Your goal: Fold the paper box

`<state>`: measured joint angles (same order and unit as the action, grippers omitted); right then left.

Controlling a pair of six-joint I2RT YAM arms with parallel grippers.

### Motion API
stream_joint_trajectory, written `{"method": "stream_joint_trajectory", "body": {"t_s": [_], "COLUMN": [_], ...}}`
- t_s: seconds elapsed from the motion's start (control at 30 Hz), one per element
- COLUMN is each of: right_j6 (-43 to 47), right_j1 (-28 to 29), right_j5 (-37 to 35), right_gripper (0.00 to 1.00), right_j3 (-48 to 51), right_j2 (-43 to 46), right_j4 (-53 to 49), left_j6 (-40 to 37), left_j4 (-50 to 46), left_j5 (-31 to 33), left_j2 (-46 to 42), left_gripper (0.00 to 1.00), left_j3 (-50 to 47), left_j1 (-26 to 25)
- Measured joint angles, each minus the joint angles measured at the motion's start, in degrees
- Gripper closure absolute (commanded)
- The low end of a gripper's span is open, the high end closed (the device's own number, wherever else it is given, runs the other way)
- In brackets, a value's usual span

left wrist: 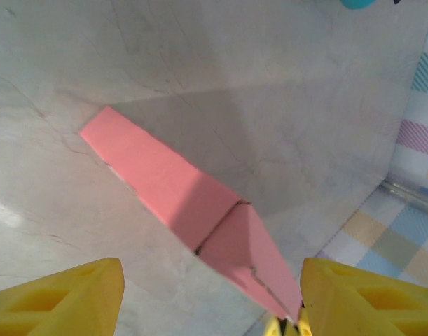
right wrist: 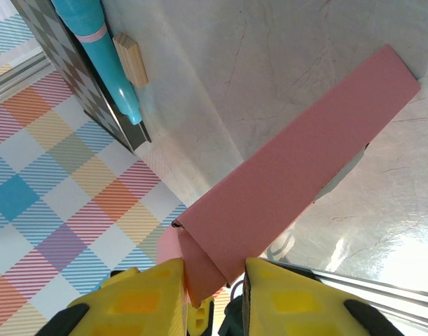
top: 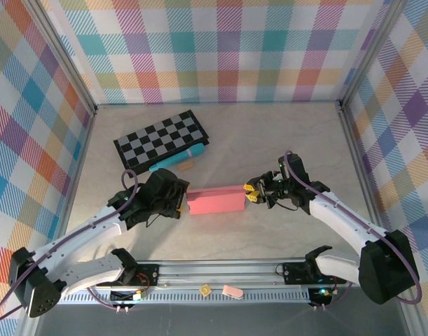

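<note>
The pink paper box (top: 215, 199) is held up in the air, folded into a long, low shape, above the middle of the table. My left gripper (top: 180, 199) is at its left end and stands open; in the left wrist view its yellow fingers (left wrist: 66, 297) are wide apart, with the box's pointed end (left wrist: 185, 196) between them and free of the left finger. My right gripper (top: 250, 190) is at the right end, shut on the box. In the right wrist view the box (right wrist: 298, 168) runs away from the gripper (right wrist: 214, 273), with a folded end flap pinched between the yellow fingers (right wrist: 140, 294).
A black-and-grey checkered board (top: 161, 140) lies behind the box, with a teal bar (top: 177, 159) and a small wooden block (top: 186, 166) at its front edge. Plaid walls enclose the table on three sides. Two small pieces (top: 232, 291) rest on the front rail.
</note>
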<state>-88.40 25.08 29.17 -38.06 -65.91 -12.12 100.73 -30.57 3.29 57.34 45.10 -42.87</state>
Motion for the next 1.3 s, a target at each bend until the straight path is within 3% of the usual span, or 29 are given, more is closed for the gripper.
{"method": "stream_joint_trajectory", "body": {"t_s": [0.13, 0.33, 0.47, 0.97, 1.3], "right_j6": [0.17, 0.2, 0.2, 0.2, 0.37], "right_j1": [0.0, 0.0, 0.0, 0.0, 0.0], "right_j5": [-0.02, -0.17, -0.17, -0.17, -0.26], "right_gripper": [0.76, 0.76, 0.77, 0.78, 0.79], "right_j3": [0.0, 0.0, 0.0, 0.0, -0.37], "right_j2": [0.0, 0.0, 0.0, 0.0, 0.0], "right_j4": [-0.02, 0.0, 0.0, -0.02, -0.87], "left_j6": [3.17, 5.25, 5.62, 6.23, 6.27], "left_j4": [6.36, 7.08, 7.34, 9.88, 10.95], "left_j5": [-0.44, -0.22, -0.26, -0.7, -0.72], "left_j2": [0.26, -1.77, -2.62, -1.92, -2.58], "left_gripper": [0.45, 0.57, 0.58, 0.76, 0.77], "left_j3": [-1.75, -4.09, -4.17, -6.6, -7.76], "left_j1": [-0.2, -0.5, -0.55, -0.98, -1.25]}}
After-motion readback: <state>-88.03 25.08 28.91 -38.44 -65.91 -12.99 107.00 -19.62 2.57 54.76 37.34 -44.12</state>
